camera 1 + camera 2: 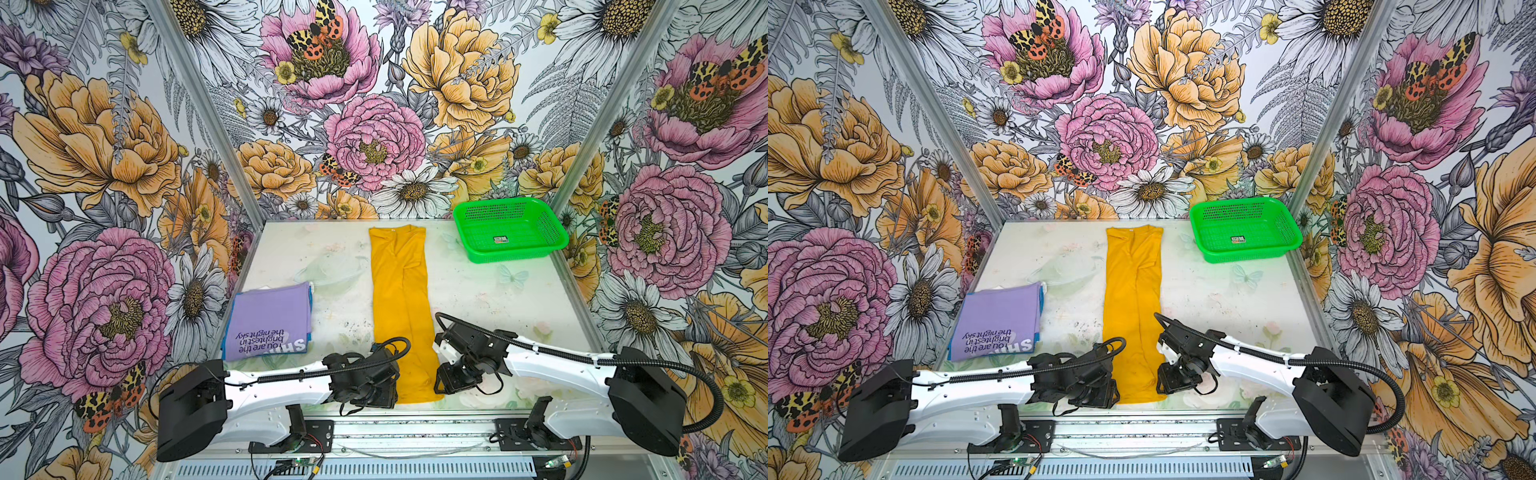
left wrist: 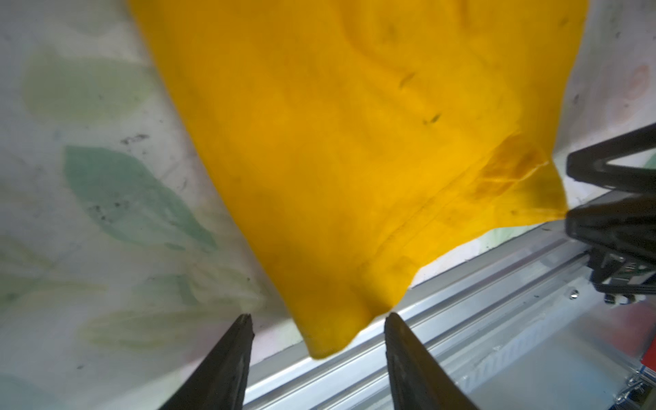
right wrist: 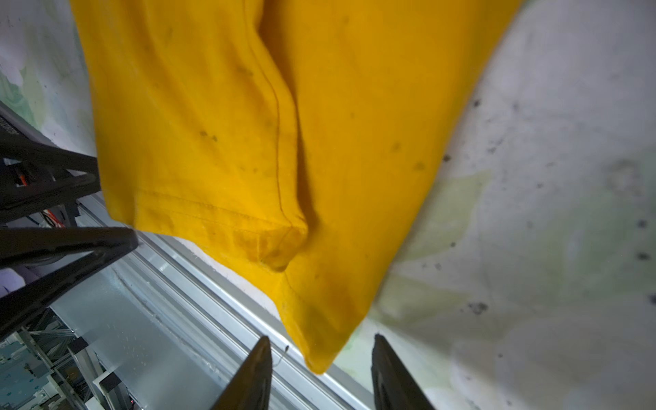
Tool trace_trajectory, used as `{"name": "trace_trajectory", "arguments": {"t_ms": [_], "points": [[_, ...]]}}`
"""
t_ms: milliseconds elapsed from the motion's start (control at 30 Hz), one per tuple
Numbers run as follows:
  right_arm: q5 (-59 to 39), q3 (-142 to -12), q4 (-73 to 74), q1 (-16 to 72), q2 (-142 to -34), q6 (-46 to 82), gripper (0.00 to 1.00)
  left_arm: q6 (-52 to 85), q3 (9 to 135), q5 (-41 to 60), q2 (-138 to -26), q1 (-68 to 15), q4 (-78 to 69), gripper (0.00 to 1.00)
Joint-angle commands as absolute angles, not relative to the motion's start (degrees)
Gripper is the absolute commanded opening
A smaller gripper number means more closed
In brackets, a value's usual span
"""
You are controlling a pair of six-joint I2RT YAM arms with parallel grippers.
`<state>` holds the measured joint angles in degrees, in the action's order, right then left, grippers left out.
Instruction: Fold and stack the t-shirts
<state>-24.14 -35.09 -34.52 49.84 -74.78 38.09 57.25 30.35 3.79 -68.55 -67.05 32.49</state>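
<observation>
Purple shirt (image 1: 268, 322): folded, flat at the front left of the table (image 1: 498, 299). It is at little risk unless the other shirt lands askew on it when stacked.
Left corner risk: the left gripper (image 2: 317, 319) straddles only the tip of the yellow shirt's (image 1: 401, 307) near-left corner. A shallow bite may catch one layer and let the rest slip.
Strip risk: the yellow shirt lies as a long narrow strip mid-table, from the back to the front edge. Uneven lifting would likely twist it and spill the side folds.
Right corner risk: the right gripper (image 3: 322, 342) has the near-right corner barely between its tips, so the hold is just as thin.
Left pose: the left arm (image 1: 274, 392) lies low along the front edge, reaching inward. Its jaws are partly apart with nothing clamped.
Right pose: the right arm (image 1: 557, 365) mirrors it with the wrist bent down. Its jaws are also apart with nothing clamped.
Basket (image 1: 509, 232): back right, well apart from both grippers.
</observation>
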Motion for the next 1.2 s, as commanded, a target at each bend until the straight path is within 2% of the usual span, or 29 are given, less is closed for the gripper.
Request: {"name": "trace_trajectory", "arguments": {"t_ms": [0,67,133,200,267,300,633,833,1000,1167], "points": [[-24.63,-33.62,-29.68,50.84,-74.52,40.82,0.49,59.37,29.01,1.65,-69.43,-67.72,29.64,0.55],[-24.17,-33.08,-28.87,51.32,-74.87,41.48,0.47,59.70,28.46,1.15,-69.53,-67.80,29.62,0.47],[-24.17,-32.33,-28.05,51.56,-75.29,41.87,0.41,60.09,27.71,0.97,-69.33,-67.81,28.97,0.38],[-24.32,-31.68,-27.33,51.90,-75.67,42.24,0.27,60.41,26.82,1.13,-68.90,-67.80,28.17,0.24],[-24.20,-30.86,-27.16,52.11,-75.05,42.71,0.05,60.82,25.95,1.49,-67.98,-67.85,28.20,0.01],[-24.01,-30.40,-27.25,52.12,-74.35,43.01,0.00,61.33,25.34,1.66,-67.18,-67.86,28.18,0.00],[-23.65,-23.47,-26.89,52.22,-63.73,45.98,0.00,70.62,16.46,-0.64,-48.83,-72.41,31.39,0.00],[-26.62,-26.28,-26.98,52.65,-58.40,46.49,0.00,66.89,20.68,-2.49,-46.82,-71.35,33.46,0.00],[-26.62,-30.25,-27.07,51.99,-57.05,47.99,0.00,61.70,24.58,-1.22,-47.82,-65.86,33.83,0.00],[-26.86,-35.73,-26.98,44.89,-61.55,47.96,0.00,51.96,29.58,3.83,-49.50,-53.86,32.96,0.00]]}}
